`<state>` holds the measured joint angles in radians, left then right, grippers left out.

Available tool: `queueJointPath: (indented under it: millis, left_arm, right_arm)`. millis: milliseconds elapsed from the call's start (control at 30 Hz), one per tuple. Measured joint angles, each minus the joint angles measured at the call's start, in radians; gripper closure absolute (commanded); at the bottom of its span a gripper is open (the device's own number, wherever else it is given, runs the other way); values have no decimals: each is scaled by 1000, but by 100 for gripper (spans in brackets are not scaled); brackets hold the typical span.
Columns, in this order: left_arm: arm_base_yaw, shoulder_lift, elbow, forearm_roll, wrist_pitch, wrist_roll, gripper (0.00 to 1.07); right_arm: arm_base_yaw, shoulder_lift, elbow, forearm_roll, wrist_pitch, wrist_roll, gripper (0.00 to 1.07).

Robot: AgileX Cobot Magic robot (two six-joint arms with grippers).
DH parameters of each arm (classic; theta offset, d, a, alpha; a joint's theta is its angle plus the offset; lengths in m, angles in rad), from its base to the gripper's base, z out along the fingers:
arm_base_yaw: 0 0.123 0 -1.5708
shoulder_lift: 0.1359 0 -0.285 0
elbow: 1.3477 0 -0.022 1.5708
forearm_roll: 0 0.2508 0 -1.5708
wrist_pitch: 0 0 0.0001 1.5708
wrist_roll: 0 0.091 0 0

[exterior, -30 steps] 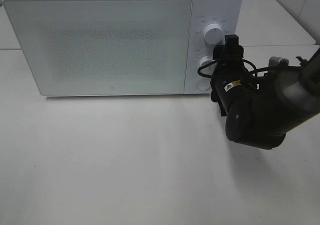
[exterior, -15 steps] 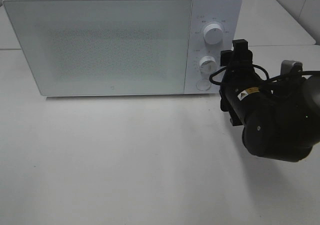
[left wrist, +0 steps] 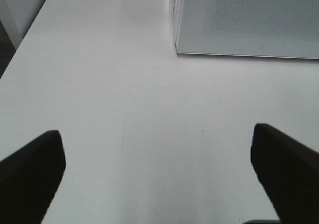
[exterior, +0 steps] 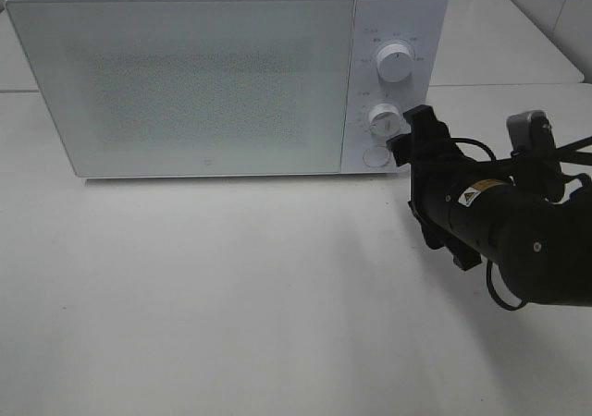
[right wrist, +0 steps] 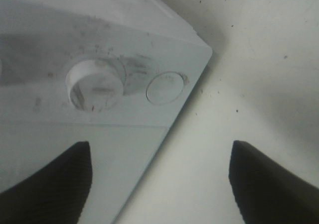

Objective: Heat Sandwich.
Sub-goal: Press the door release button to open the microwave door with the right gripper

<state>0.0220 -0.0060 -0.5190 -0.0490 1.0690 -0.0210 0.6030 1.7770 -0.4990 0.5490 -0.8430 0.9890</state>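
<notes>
The sandwich is not seen in any view, so its place relative to either set of jaws cannot be told. The microwave (exterior: 203, 74), door closed, fills the upper left of the exterior view. The right gripper (right wrist: 159, 184), with jaws spread wide and nothing held, is aimed at the lower knob (exterior: 383, 117) and round button (exterior: 375, 156) at centre right. The left gripper (left wrist: 157, 174) is likewise wide open and empty over the table (left wrist: 124, 84).

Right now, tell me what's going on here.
The right gripper, open and empty, hovers at the control panel of the microwave, close to the lower knob and the round button. The microwave door is shut, and no sandwich is in sight. The left gripper is open too, holding nothing, over the table.
</notes>
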Motion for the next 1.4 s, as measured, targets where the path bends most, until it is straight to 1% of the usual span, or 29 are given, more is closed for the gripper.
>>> queueJointPath:
  millis: [33,100,133,167,300,333,367,433,467,500,600,633,667,767,800,833,867,900,933,1000,1067,1167,1267,1333,1400]
  left_arm:
    - [0,0,0,0,0,0,11]
    - [0,0,0,0,0,0,11]
    - [0,0,0,0,0,0,11]
    - [0,0,0,0,0,0,11]
    - [0,0,0,0,0,0,11]
    - [0,0,0,0,0,0,11]
    - [0,0,0,0,0,0,11]
    - [0,0,0,0,0,0,11]
    - [0,0,0,0,0,0,11]
    - [0,0,0,0,0,0,11]
    - [0,0,0,0,0,0,11]
    - [0,0,0,0,0,0,11]
    - [0,0,0,0,0,0,11]
    - [0,0,0,0,0,0,11]
    - [0,0,0,0,0,0,11]
    - [0,0,0,0,0,0,11]
    - [0,0,0,0,0,0,11]
    - [0,0,0,0,0,0,11]
    - [0,0,0,0,0,0,11]
    - [0,0,0,0,0,0,11]
    - [0,0,0,0,0,0,11]
    - [0,0,0,0,0,0,11]
    - [0,0,0,0,0,0,11]
    - [0,0,0,0,0,0,11]
    - [0,0,0,0,0,0,11]
  right_arm:
    - [0,-27,1,-22,67,-93,32]
    - [0,-52,2,-38,149,-188,32]
    - [0,-74,2,-48,221,-295,32]
    - [0,-74,2,-48,221,-295,32]
    - [0,-111,1,-54,377,-570,32]
    - [0,-111,1,-54,377,-570,32]
    - [0,-123,-9,-55,467,-689,32]
    - [0,-132,-23,-55,571,-801,32]
    - [0,-142,-36,-56,661,-913,32]
    - [0,-142,-36,-56,661,-913,32]
    - [0,-162,-58,-56,788,-1036,32]
    - [0,-176,-75,-63,877,-1091,32]
    - [0,-176,-75,-63,877,-1091,32]
    - [0,-201,-100,-103,1004,-1137,32]
    - [0,-222,-115,-146,1088,-1144,32]
    - [0,-222,-115,-146,1088,-1144,32]
    - [0,-235,-123,-174,1137,-1144,32]
    - [0,-260,-139,-222,1231,-1144,32]
    - [0,-275,-147,-247,1276,-1144,32]
    - [0,-287,-153,-269,1312,-1144,32]
    - [0,-334,-176,-314,1422,-1144,32]
    - [0,-371,-193,-332,1483,-1144,32]
    - [0,-451,-211,-344,1589,-1144,32]
    - [0,-469,-214,-344,1606,-1144,32]
    - [0,-542,-216,-344,1663,-1142,32]
